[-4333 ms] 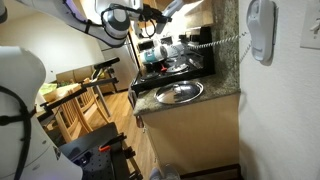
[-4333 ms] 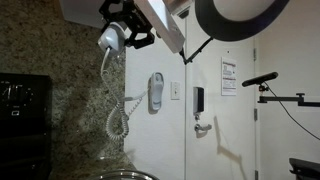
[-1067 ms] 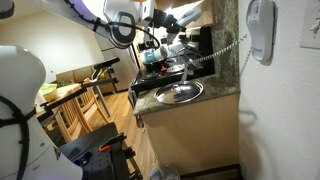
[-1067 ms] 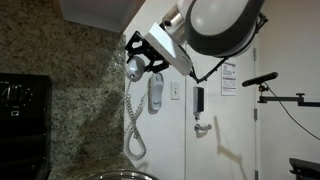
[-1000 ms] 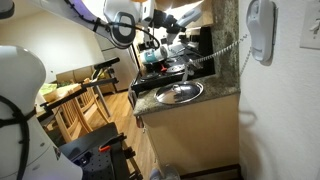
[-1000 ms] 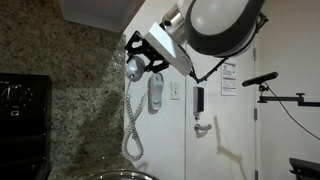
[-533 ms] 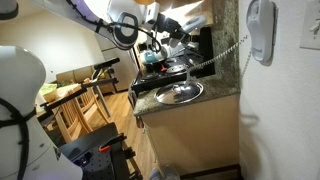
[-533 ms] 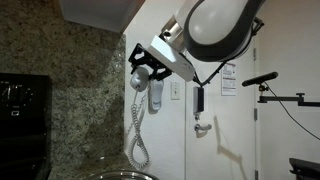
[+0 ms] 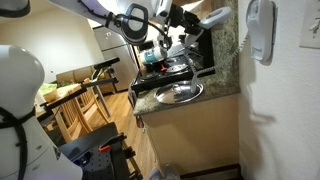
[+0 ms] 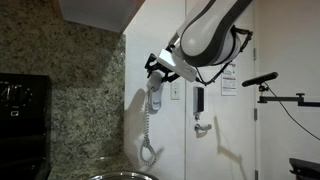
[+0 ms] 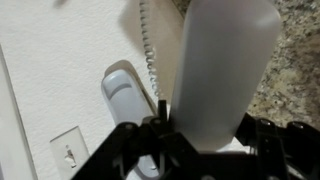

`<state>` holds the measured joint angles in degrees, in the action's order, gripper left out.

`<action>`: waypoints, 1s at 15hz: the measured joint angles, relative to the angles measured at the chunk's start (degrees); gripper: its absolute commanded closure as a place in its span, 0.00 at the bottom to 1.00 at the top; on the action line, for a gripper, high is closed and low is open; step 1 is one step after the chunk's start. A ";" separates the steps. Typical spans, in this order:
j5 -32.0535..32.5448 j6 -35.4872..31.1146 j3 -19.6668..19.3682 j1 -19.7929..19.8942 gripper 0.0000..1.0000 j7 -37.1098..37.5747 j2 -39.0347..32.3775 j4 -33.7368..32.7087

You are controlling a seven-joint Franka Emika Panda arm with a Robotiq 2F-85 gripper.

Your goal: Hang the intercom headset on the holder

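Claw is clenched on the intercom headset, gripping one end. The rest of the body sticks out past the fingers in the wrist view. Coiled cord hangs straight down below the claw, with a loop at the bottom. Just ahead of the claw is the holder on the white wall, with nothing seated on it. In an exterior view the claw sits right over the holder, so I can't read contact there. In an exterior view with the headset end and the holder, I see a gap between them: near, not touching. Switch plate is beside the holder, further out from the claw. Steel bowl is well below. My call on progress: the grasp is done and the headset is up at holder height. Left to do: close the gap, line it up with the cradle, seat it, release. Not hung yet.
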<state>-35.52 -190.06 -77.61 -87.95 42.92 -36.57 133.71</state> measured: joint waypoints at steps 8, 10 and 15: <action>-1.30 0.14 -0.24 4.65 0.41 0.31 -3.85 0.00; -1.63 0.22 -0.24 4.94 0.41 0.35 -4.14 0.00; -1.65 0.24 -0.16 4.94 0.66 0.38 -4.45 0.03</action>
<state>-37.17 -189.82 -77.77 -83.01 43.30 -41.02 133.74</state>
